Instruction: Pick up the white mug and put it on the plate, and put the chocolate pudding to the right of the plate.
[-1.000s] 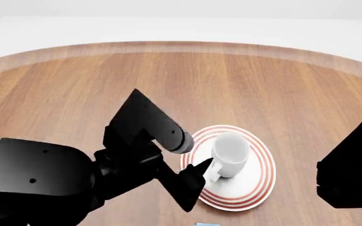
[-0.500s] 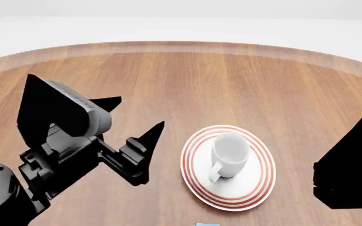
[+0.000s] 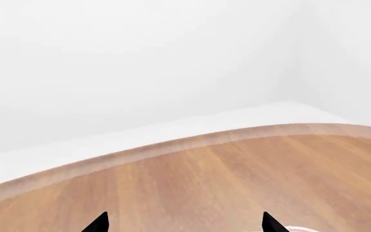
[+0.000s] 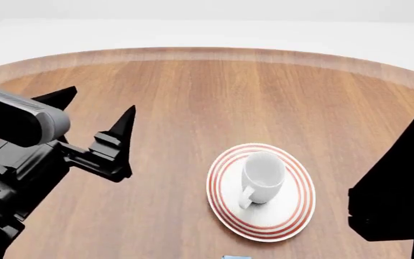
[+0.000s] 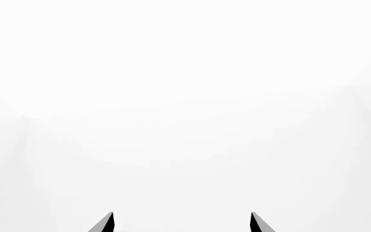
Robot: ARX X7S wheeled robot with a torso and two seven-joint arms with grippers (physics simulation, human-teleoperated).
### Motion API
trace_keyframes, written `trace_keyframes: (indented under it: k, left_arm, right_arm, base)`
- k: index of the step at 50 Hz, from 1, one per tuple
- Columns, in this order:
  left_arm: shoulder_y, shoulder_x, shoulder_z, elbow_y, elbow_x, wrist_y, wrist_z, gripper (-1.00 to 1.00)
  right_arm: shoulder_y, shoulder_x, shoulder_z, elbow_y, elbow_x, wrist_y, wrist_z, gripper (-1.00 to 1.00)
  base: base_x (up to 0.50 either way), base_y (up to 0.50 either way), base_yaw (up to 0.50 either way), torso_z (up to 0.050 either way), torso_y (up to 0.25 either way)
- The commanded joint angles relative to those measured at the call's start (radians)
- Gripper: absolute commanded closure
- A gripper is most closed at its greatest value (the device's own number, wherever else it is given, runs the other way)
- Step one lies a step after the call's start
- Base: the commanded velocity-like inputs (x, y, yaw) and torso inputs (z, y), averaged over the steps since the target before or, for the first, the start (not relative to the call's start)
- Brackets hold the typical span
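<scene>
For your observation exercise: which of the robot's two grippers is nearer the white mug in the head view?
The left gripper, open above the table; a right gripper fingertip also shows at the head view's right edge. The white mug sits on the plate.

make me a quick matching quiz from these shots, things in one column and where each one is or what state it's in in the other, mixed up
Things:
1. white mug
2. plate
3. left hand
4. table

Places or states:
A. open and empty, raised at the head view's left
B. wooden, carrying the plate
C. upright on the plate
D. red-ringed, lying under the mug

Pairs: 1-C, 2-D, 3-A, 4-B
</scene>
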Motion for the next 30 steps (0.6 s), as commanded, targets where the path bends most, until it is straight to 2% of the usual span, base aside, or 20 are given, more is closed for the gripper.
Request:
trace_keyframes:
  k: [1, 9, 15, 19, 21, 23, 26, 28, 30]
  left_arm:
    - [0.016, 0.018, -0.026, 0.002, 0.074, 0.015, -0.033, -1.00]
    - [0.013, 0.021, -0.029, 0.010, 0.089, 0.007, -0.050, -1.00]
    - [0.009, 0.025, -0.030, 0.020, 0.097, -0.002, -0.058, -1.00]
    - [0.009, 0.025, -0.030, 0.020, 0.096, -0.003, -0.059, -1.00]
    - [0.010, 0.026, -0.030, 0.023, 0.099, -0.005, -0.061, -1.00]
    - [0.009, 0.025, -0.031, 0.023, 0.097, -0.004, -0.062, -1.00]
    - [0.009, 0.024, -0.032, 0.023, 0.095, -0.004, -0.061, -1.00]
    - [0.010, 0.024, -0.032, 0.023, 0.096, -0.005, -0.061, -1.00]
    - [0.012, 0.023, -0.031, 0.024, 0.096, -0.004, -0.062, -1.00]
  right_arm:
    - [0.006, -0.016, 0.017, -0.007, -0.028, 0.011, -0.020, -1.00]
    - [0.025, -0.004, -0.048, -0.084, -0.081, 0.121, -0.015, -1.00]
    - [0.027, -0.019, -0.143, -0.220, -0.199, 0.375, 0.028, -1.00]
    - [0.029, -0.030, -0.174, -0.274, -0.150, 0.507, 0.066, -1.00]
    - [0.042, 0.056, -0.248, -0.277, -0.107, 0.540, 0.180, -1.00]
    - [0.114, 0.226, -0.396, -0.277, -0.067, 0.526, 0.376, -1.00]
    - [0.355, 0.464, -0.737, -0.277, 0.025, 0.480, 0.707, -1.00]
    - [0.568, 0.553, -1.004, -0.277, 0.057, 0.437, 0.874, -1.00]
    - [0.850, 0.592, -1.304, -0.277, 0.095, 0.366, 1.022, -1.00]
  base:
    - [0.00, 0.00, 0.00, 0.000, 0.000]
    - [0.00, 0.00, 0.00, 0.000, 0.000]
    - [0.00, 0.00, 0.00, 0.000, 0.000]
    - [0.00, 0.00, 0.00, 0.000, 0.000]
    - [0.00, 0.00, 0.00, 0.000, 0.000]
    - [0.00, 0.00, 0.00, 0.000, 0.000]
    - [0.00, 0.00, 0.00, 0.000, 0.000]
    - [0.00, 0.00, 0.00, 0.000, 0.000]
    - [0.00, 0.00, 0.00, 0.000, 0.000]
